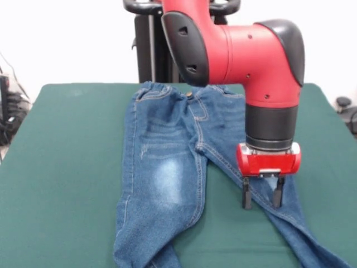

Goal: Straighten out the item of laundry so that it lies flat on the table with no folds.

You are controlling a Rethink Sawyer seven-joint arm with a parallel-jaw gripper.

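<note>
Tool point(261, 199) over spread, faded jeans point(167, 173)

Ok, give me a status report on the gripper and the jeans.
Red and black gripper open, over the right-hand leg. Small blue denim jeans spread on the dark green felt table, legs splayed apart, left hem looks bunched. Nothing in the way.
</note>
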